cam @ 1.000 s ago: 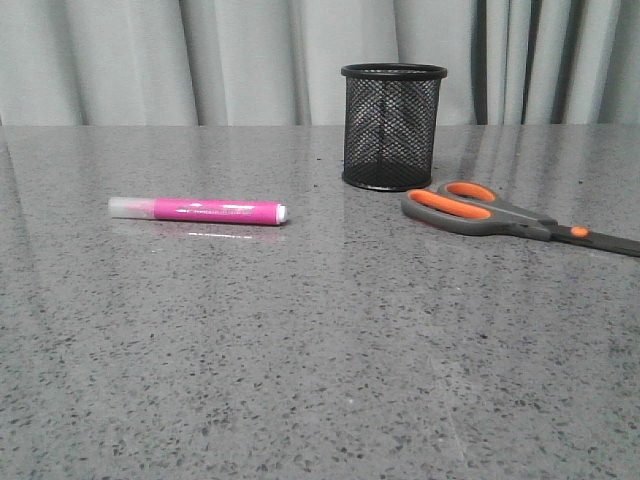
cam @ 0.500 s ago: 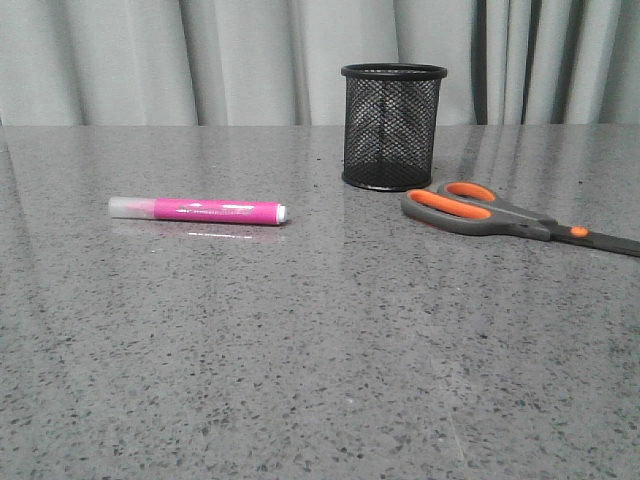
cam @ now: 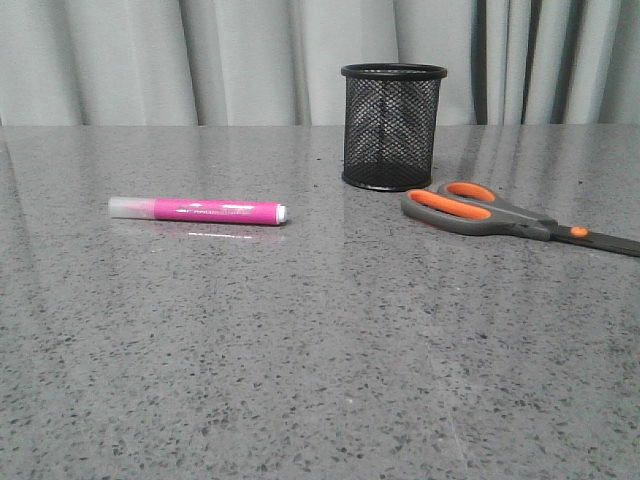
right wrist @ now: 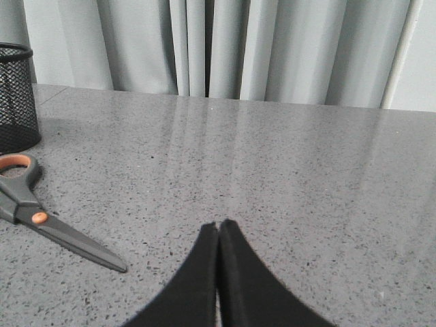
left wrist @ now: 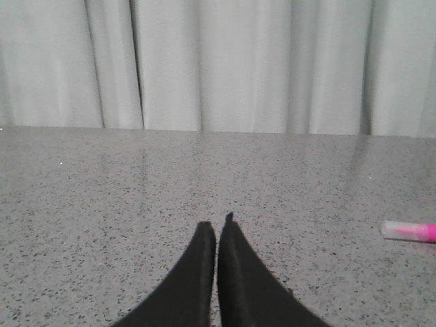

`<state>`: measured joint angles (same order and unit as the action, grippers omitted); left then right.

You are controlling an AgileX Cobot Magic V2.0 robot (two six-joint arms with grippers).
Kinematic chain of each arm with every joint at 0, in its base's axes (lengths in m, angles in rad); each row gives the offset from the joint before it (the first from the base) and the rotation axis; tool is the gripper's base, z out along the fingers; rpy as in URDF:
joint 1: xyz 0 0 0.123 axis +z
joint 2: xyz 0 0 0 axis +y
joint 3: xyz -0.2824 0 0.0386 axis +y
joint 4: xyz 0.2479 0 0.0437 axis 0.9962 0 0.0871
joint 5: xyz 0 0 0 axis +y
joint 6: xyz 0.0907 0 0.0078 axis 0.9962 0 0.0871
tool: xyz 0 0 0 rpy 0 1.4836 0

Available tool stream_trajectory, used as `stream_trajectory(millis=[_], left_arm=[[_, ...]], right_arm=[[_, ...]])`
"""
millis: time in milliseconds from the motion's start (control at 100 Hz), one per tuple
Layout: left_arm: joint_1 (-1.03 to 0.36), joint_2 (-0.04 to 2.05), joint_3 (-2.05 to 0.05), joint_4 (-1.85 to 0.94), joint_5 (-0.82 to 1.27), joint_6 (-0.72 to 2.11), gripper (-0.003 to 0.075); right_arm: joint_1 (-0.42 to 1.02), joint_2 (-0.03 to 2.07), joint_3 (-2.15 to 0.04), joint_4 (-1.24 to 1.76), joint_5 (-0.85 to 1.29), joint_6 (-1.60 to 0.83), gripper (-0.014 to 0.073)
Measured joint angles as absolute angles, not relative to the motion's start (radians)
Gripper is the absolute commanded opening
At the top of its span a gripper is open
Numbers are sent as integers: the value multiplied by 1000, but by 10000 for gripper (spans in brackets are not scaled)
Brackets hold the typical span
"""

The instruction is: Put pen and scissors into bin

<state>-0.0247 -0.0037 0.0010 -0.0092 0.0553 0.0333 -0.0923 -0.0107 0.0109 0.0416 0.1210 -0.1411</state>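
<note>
Grey speckled table [cam: 300, 350]. Pen [cam: 197, 210] lies flat at 9 o'clock from the bin [cam: 393, 127], well apart from it. Bin stands upright; scissors [cam: 500, 214] lie flat just beside its base at 4 o'clock, handles nearest it, blades pointing toward 3 o'clock. Left gripper [left wrist: 216, 228] and right gripper [right wrist: 218, 226]: jaws pressed together, holding nothing, low over bare tabletop.

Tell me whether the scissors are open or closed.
Closed. The scissors lie flat on the table right of the bin, dark blades together in one line, orange-lined loops side by side.
</note>
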Motion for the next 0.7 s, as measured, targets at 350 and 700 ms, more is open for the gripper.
stream_trajectory(millis=[350,700], left_arm=[[-25,-4,1,-225,44,33,-19],[-25,-4,1,-673,33,33,-20]], right_arm=[[-92,-11,11,215,64,-141,-76],[-92,-11,11,633,30,-141,-76]])
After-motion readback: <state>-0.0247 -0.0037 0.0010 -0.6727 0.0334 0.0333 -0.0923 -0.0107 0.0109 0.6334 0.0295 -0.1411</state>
